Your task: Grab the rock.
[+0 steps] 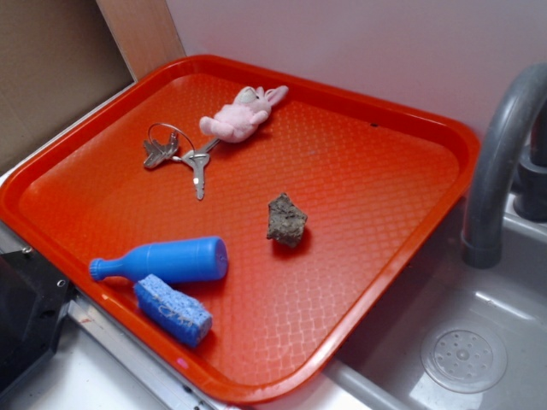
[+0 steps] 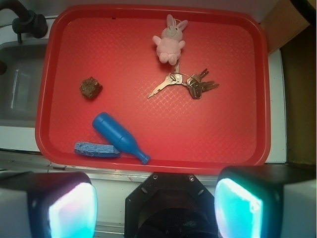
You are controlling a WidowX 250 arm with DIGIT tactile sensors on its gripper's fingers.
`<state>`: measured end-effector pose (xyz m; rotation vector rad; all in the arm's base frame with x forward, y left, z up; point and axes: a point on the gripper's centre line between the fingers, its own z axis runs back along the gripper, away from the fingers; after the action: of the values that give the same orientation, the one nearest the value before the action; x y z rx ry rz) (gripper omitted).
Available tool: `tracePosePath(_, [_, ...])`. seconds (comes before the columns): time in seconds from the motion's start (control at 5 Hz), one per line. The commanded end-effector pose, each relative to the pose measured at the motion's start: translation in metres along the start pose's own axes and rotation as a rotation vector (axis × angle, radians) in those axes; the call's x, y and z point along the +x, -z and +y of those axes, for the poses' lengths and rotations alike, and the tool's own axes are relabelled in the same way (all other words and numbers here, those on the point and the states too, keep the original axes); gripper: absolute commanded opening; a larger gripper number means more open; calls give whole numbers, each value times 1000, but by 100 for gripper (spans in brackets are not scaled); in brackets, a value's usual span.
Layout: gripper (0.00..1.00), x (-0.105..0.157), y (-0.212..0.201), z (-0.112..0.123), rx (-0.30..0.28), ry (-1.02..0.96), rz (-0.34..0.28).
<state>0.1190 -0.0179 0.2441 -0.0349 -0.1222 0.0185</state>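
Exterior view: the rough, pitted grey-brown rock [image 1: 286, 219] lies alone near the middle of the waffle-textured orange plastic tray [image 1: 367, 141], apart from the smooth blue plastic bottle [image 1: 164, 260].

Wrist view: the rock [image 2: 90, 88] sits towards the tray's left side; the gripper [image 2: 156, 207] jaws stand apart, seemingly well above.

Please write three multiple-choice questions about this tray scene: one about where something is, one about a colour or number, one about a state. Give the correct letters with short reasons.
1. Where does the rock lie?
A. in the sink
B. on the red tray, apart from the other things
C. on the sponge

2. What colour is the bottle?
A. green
B. blue
C. white

3. How is the bottle placed?
A. upright
B. hanging
C. on its side, touching the blue sponge

Answers: 1 B, bare tray shows all around the rock. 2 B, both views show it blue. 3 C, it lies flat with the sponge against it.
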Motion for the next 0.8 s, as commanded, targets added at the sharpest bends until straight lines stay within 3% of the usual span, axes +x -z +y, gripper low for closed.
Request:
tracePosePath(0.0, [100,0,0,0,0,0,0])
tracePosePath(0.2, [100,28,22,-15,-36,251,-112])
tracePosePath(0.4, [100,55,50,-36,-84,498,-159])
tracePosePath(0.6, [100,75,81,-66,-98,751,-152])
